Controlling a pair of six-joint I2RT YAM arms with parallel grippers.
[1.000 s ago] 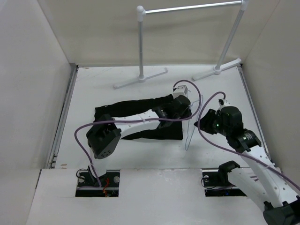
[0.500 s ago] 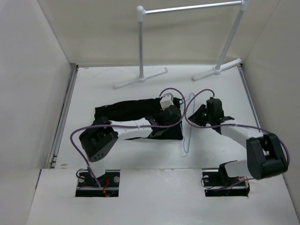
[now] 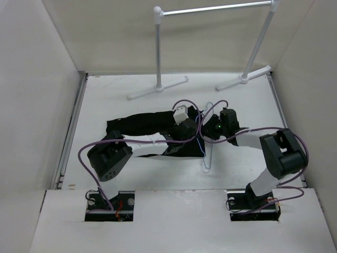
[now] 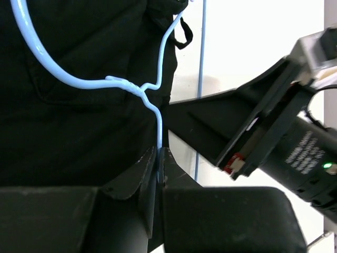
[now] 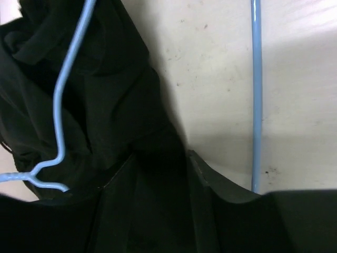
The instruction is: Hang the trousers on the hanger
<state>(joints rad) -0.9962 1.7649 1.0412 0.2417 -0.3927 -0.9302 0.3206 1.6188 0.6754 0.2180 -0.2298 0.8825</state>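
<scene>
the left gripper [image 4: 158, 161] is clamped tight on the hanger [image 4: 134, 87], pinching the thin wire just short of its twisted neck. the hook curls away ahead of the fingers and to their left, held up above the trousers [image 4: 79, 137]. the black cloth fills the ground under and ahead of this hand. a straight hanger bar runs over the bare table [image 4: 247, 42] just to the right of the fingers. the right gripper [image 5: 160, 158] sits close beside the left one, its fingers narrowly apart with a fold of the black cloth between them. whether it truly pinches that cloth cannot be told. a hanger bar lies on the table to the right of its fingers.
</scene>
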